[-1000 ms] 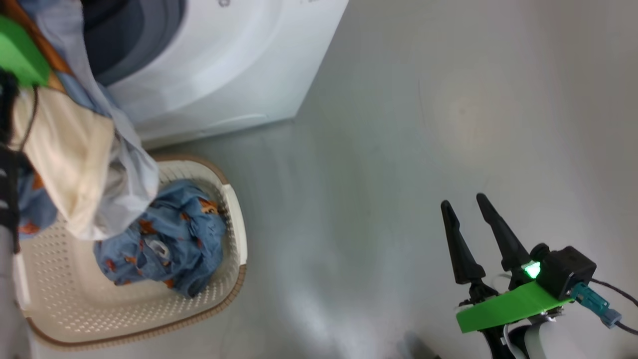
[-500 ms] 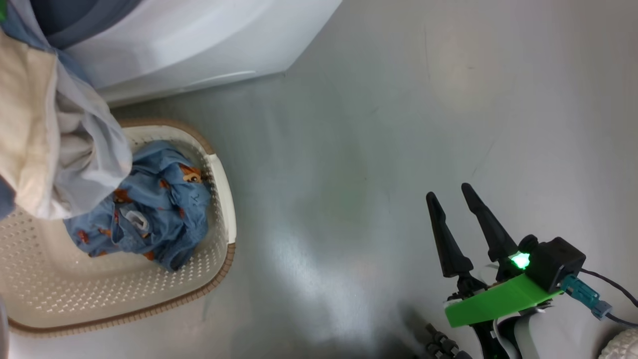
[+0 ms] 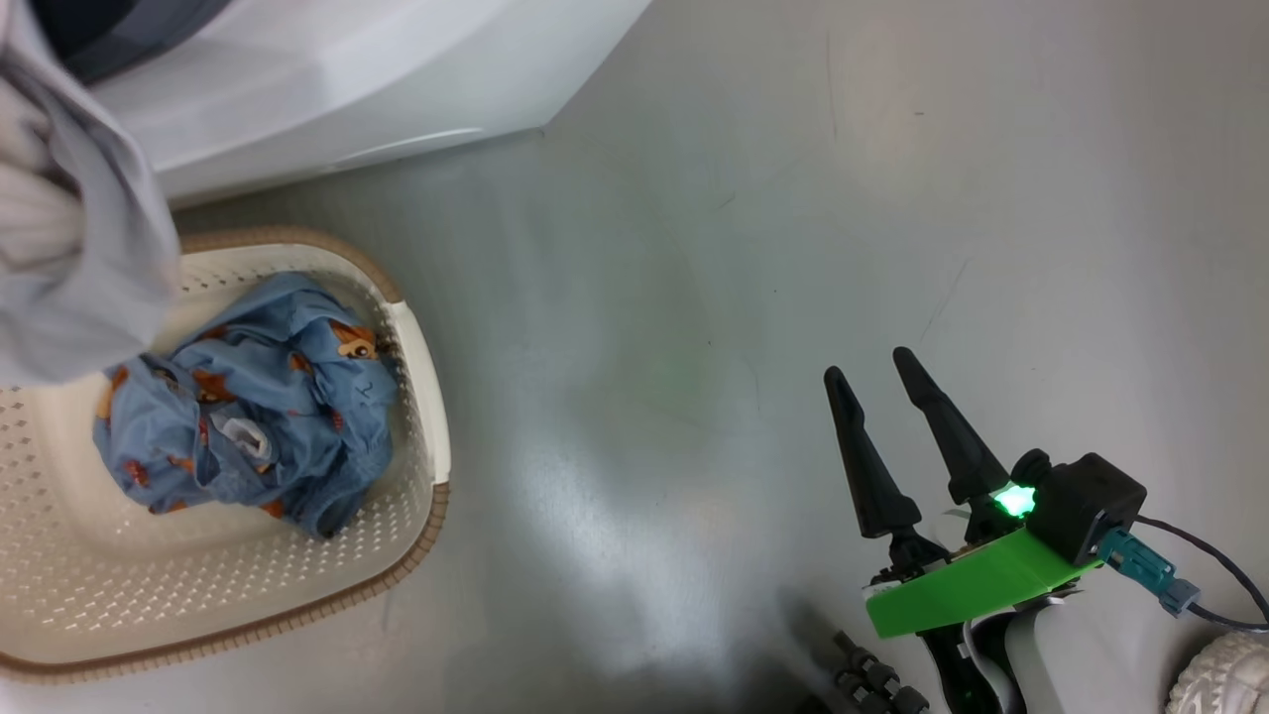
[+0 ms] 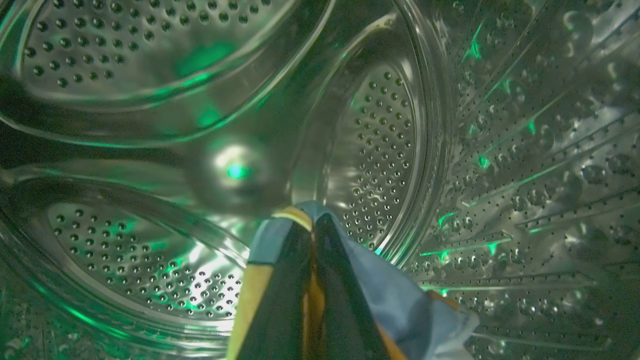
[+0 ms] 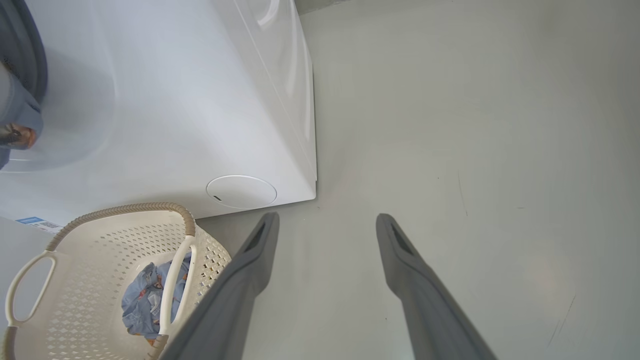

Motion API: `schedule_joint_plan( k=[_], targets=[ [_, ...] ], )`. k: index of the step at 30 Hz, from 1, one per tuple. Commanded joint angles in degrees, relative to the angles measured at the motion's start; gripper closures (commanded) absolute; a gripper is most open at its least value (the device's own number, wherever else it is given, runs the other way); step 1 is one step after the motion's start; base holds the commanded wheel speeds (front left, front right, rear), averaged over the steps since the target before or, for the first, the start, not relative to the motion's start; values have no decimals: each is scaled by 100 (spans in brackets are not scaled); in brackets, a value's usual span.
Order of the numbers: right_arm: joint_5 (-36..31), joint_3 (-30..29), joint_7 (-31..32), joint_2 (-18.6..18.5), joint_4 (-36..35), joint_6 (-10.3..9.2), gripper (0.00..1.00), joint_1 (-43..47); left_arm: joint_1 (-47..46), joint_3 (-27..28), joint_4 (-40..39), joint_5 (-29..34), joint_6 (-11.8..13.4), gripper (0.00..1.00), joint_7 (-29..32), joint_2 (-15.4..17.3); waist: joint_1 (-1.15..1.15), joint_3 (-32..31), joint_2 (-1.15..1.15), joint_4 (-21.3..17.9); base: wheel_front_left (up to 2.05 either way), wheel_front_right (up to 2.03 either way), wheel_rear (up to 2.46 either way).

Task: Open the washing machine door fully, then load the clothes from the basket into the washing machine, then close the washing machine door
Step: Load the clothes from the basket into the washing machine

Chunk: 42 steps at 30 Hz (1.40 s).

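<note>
Deep inside the washing machine (image 3: 347, 89), within its perforated steel drum (image 4: 375, 145): left gripper (image 4: 312, 222), fingers pressed tight together on a fold of a blue garment (image 4: 400, 300) with a yellow-orange patch. Hanging down the front of the washing machine, a pale grey cloth (image 3: 89, 268), its lower end over the basket (image 3: 421, 377). Just in front of the washing machine on the grey floor (image 3: 744, 198), that cream basket with a brown rim, upright, holding more of the clothes (image 3: 248, 416): a crumpled light-blue heap printed with orange figures. Off to the right of the washing machine and well apart from it, right gripper (image 3: 868, 362), fingers spread wide, holding nothing, over the floor.
</note>
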Motion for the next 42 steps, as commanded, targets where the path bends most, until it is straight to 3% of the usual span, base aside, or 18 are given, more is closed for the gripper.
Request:
schedule_joint_plan(
  k=[1,2,3,18,42],
  targets=[
    [45,125,-28,-13,-80,16,0,65,224,79,2,-23,19,100,-27,258,0,-29,0,8,0,0,0],
    [45,115,-28,-13,-72,16,0,71,287,108,160,-83,5,66,-27,223,0,-54,0,21,0,0,0],
    [40,109,-28,-13,-69,16,0,70,295,130,220,-110,2,0,-27,208,0,-62,0,33,0,0,0],
    [-37,4,-28,-13,7,16,0,-23,474,228,1176,-385,-122,0,-28,-104,0,-456,0,395,0,0,0],
    [-135,-155,-28,-13,198,16,0,58,1527,367,1148,-690,-307,0,-28,-581,0,-1401,0,868,0,0,0]
  ],
)
